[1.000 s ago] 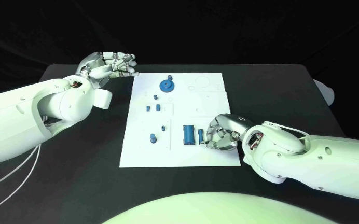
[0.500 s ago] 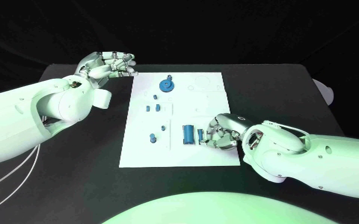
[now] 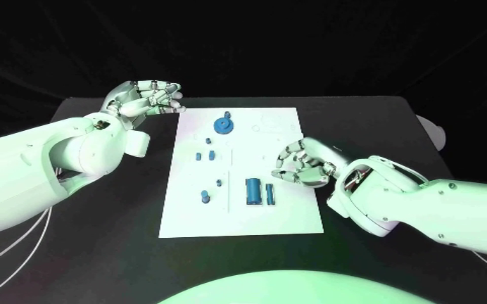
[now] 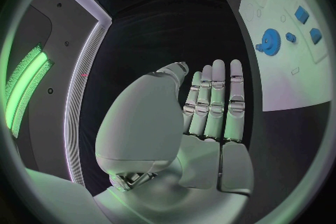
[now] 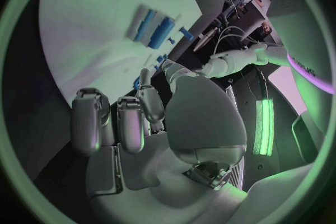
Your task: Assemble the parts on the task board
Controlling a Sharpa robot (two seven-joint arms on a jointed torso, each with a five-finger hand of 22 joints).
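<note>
I am hovering my empty, curled right hand [image 3: 301, 165] at three o'clock of the small, rigid, light blue parts [image 3: 254, 190], best pinched at their sides; left hand [image 3: 145, 97] is idling part open.

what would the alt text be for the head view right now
A white task board lies on a black table, small blue parts on it, including a gear and a cylinder. The right robot hand, fingers curled, is over the board's right side; the left robot hand is past its far left corner.

Task board [image 3: 284, 212] mid-table [image 3: 386, 114], gear part [image 3: 223, 125] far end — cylinder part [image 3: 253, 190] near
</note>
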